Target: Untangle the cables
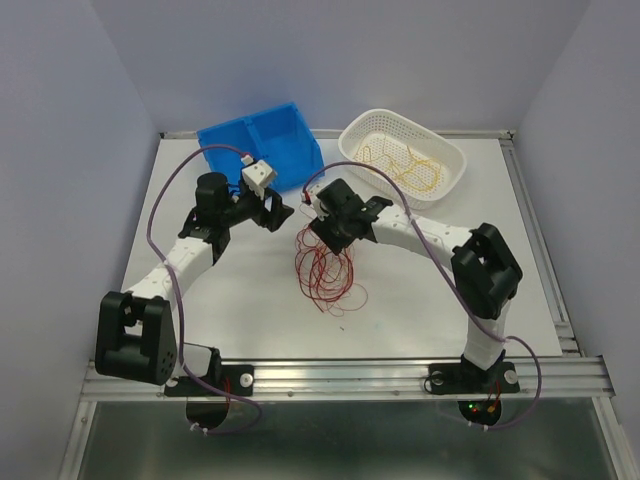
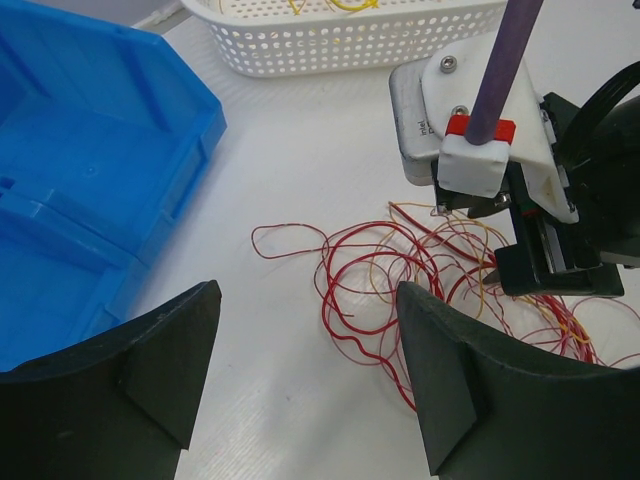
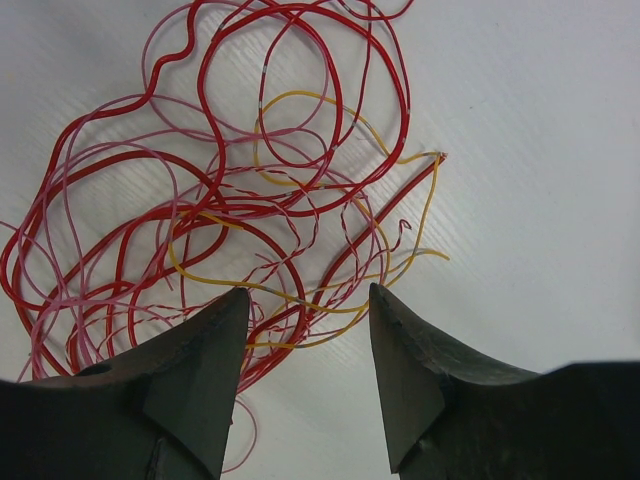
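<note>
White table, cables, blue bin, basket

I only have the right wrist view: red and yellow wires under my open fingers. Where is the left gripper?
Observer: The left gripper hovers open, holding nothing, beside the tangle.
Operator: Any yellow wires away from the pile?
Observer: Yes, yellow wires lie in the white basket at the table's far edge.
Operator: What else is out there?
Observer: A blue bin sits left of the basket, beyond the left gripper.
</note>
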